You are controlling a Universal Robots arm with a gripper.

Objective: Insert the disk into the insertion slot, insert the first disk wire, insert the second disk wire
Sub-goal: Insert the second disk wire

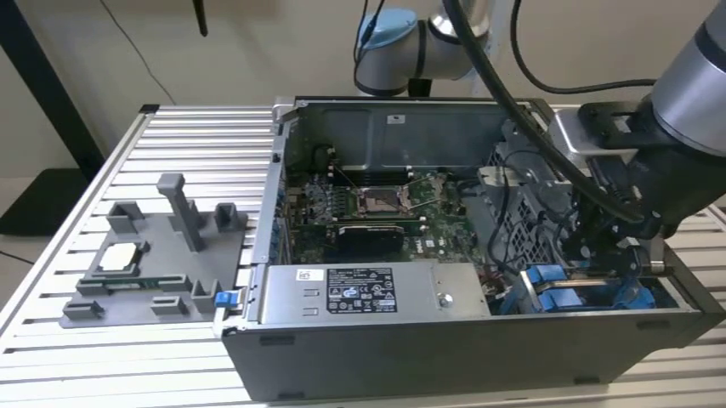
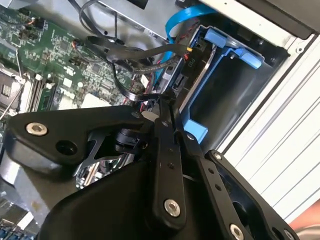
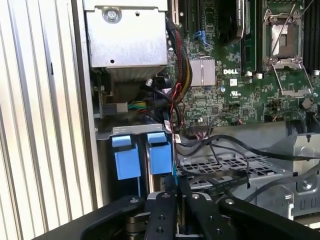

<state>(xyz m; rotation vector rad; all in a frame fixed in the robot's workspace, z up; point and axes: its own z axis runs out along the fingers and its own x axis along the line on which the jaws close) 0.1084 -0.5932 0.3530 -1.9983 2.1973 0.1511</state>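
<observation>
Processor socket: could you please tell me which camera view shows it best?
The first wrist view: the processor socket lies whole and near. The exterior view shows it farther off, mid-board; the second wrist view crops it.

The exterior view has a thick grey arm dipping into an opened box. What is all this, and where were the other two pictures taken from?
That is a robot arm with a gripper at its tip, reaching into an open computer case on a slatted metal table. A grey holder with parts lies beside the case. Both wrist views come from cameras riding on the arm, looking past the black gripper at the green motherboard, loose cables and blue carrier brackets. Whether the gripper holds anything, I cannot tell.
</observation>
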